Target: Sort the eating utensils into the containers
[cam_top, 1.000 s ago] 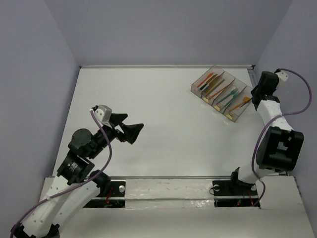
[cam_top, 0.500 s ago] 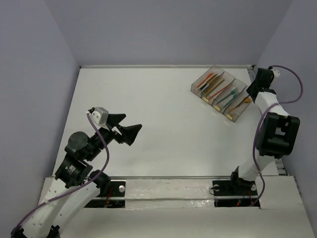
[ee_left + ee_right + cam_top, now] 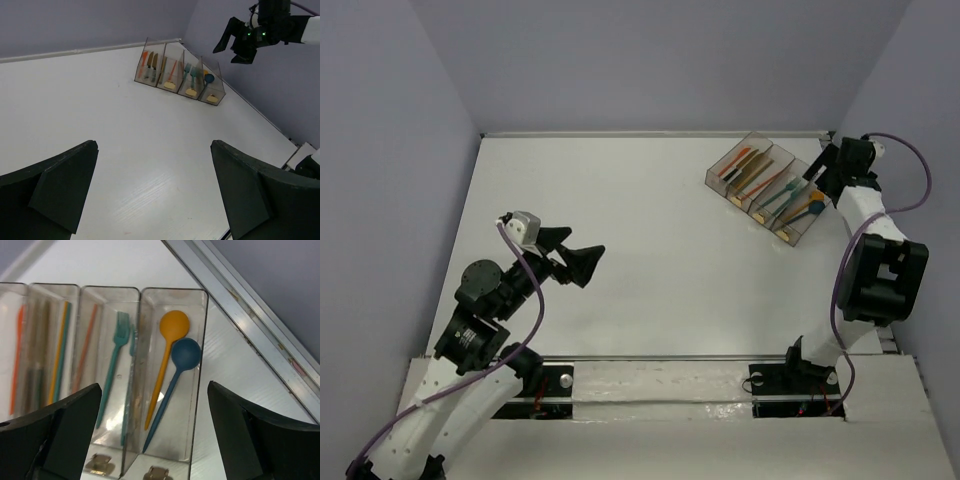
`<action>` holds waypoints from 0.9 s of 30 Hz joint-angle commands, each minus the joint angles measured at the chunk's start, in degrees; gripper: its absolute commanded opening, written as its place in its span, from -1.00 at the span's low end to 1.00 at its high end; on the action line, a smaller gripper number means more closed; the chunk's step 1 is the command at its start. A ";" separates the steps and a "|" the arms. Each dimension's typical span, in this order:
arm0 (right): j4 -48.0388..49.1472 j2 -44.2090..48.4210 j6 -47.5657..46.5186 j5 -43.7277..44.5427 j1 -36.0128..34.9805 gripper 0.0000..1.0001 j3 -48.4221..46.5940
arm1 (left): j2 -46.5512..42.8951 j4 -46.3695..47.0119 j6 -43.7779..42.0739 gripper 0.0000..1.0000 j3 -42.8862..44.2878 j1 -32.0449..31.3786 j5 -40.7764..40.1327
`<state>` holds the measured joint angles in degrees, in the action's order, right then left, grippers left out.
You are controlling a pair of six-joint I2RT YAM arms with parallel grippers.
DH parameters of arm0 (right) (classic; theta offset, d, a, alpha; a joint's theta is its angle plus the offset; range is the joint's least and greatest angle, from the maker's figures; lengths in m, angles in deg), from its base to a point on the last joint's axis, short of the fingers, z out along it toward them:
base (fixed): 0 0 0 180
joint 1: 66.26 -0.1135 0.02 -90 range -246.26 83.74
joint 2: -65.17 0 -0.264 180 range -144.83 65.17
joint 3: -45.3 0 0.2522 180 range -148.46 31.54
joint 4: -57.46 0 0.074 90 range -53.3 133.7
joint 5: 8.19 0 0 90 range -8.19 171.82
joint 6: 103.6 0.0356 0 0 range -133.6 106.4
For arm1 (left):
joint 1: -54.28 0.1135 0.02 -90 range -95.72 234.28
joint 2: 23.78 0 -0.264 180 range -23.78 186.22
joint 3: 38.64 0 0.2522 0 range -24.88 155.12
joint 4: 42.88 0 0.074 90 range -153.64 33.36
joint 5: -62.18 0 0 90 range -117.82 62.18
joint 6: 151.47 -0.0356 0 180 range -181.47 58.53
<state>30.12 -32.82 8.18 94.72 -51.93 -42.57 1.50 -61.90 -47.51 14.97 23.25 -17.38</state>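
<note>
Sorted into the four joined containers (image 3: 760, 212) at the far right of the table (image 3: 620, 200). From the right wrist: an orange spoon (image 3: 167, 352) and a blue spoon (image 3: 179, 367) side by side in the end bin, a teal fork (image 3: 114, 365) in the next, an orange chopstick (image 3: 86, 345) beyond; from above, mere coloured flecks. Just above and beside the end bin, the right gripper (image 3: 154, 390), spread wide, holding nothing. Near left, well apart, the left gripper (image 3: 152, 147), likewise spread and empty.
</note>
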 commanded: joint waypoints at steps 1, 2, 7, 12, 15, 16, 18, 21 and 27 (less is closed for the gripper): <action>3.20 13.93 1.42 -5.06 -3.06 0.86 1.49 | -0.14 2.62 -0.42 0.98 -0.13 1.84 0.11; 4.08 13.97 2.29 -6.74 -3.86 0.86 2.99 | -0.31 2.71 -0.42 0.98 -0.22 1.85 0.20; 11.37 33.46 6.95 -19.90 -11.50 1.00 14.93 | -0.32 2.97 0.10 0.98 -0.22 3.69 -1.56; 12.97 49.54 9.77 -32.14 -12.57 1.00 19.87 | 0.21 4.82 0.63 0.98 0.48 3.69 -2.53; 12.01 60.09 8.64 -35.84 -12.57 1.00 20.41 | 1.96 4.82 0.99 0.98 3.81 3.69 -2.70; 10.26 64.47 8.28 -35.76 -12.57 1.00 20.32 | 2.58 4.90 0.99 0.98 4.78 3.69 -2.96; 8.22 68.20 6.70 -34.36 -12.57 1.00 19.88 | 2.94 4.91 0.81 0.98 7.68 3.69 -4.19; 5.15 73.29 5.64 -30.58 -12.57 1.00 20.40 | 3.37 6.84 0.72 0.98 11.11 3.69 -4.99; 3.56 74.62 4.68 -29.69 -12.57 1.00 23.13 | 4.78 7.45 1.34 0.98 13.76 3.69 -4.81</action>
<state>37.79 43.59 14.26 64.23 -64.48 -21.61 5.59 -57.94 -46.99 26.38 26.66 -21.71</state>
